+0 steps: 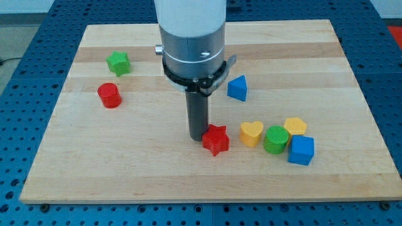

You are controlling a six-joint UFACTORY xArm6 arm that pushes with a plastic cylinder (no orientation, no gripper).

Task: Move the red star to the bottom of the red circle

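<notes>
We carry no jaws, only a rod, so nothing is grasped. Our tip [199,137] touches the red star [215,139], just to the star's view-left. The red circle [109,95] sits well apart toward the view's upper left on the desk [188,182]; most of the push remains.
</notes>
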